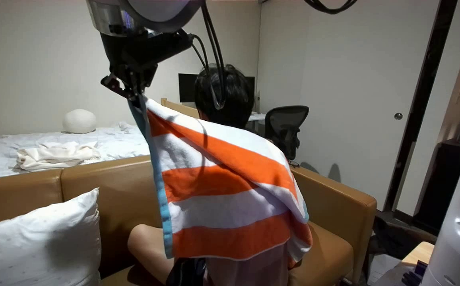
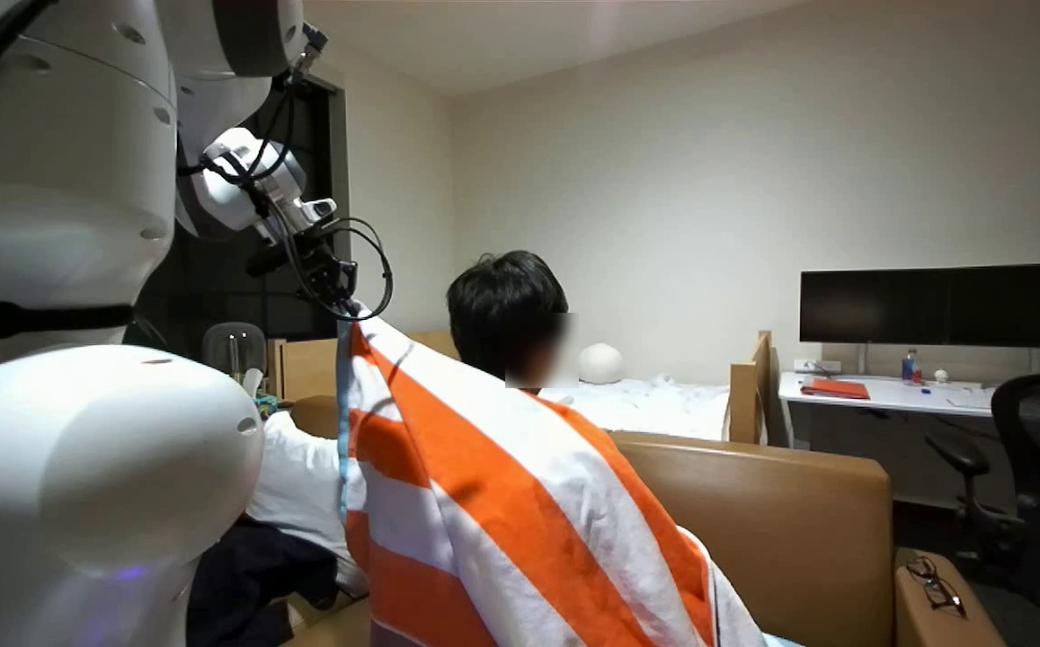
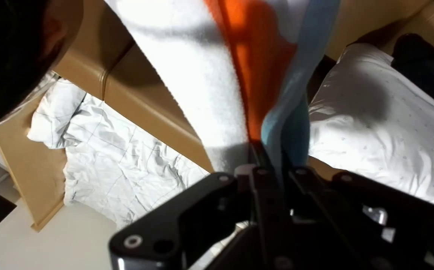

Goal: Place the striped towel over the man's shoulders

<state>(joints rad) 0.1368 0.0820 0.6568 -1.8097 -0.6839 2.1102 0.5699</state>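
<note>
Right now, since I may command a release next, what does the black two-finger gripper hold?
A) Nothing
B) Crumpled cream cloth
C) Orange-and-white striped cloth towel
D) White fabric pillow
C: in the wrist view, the gripper is closed on the striped towel at its light-blue edging.

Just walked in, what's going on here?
A robot arm has its tool shut on a corner of a striped towel, with a man seated on a couch. The towel lies over his right shoulder and hangs down behind him. The gripped corner is held up to his left and not yet released, so the placing looks unfinished.
</note>
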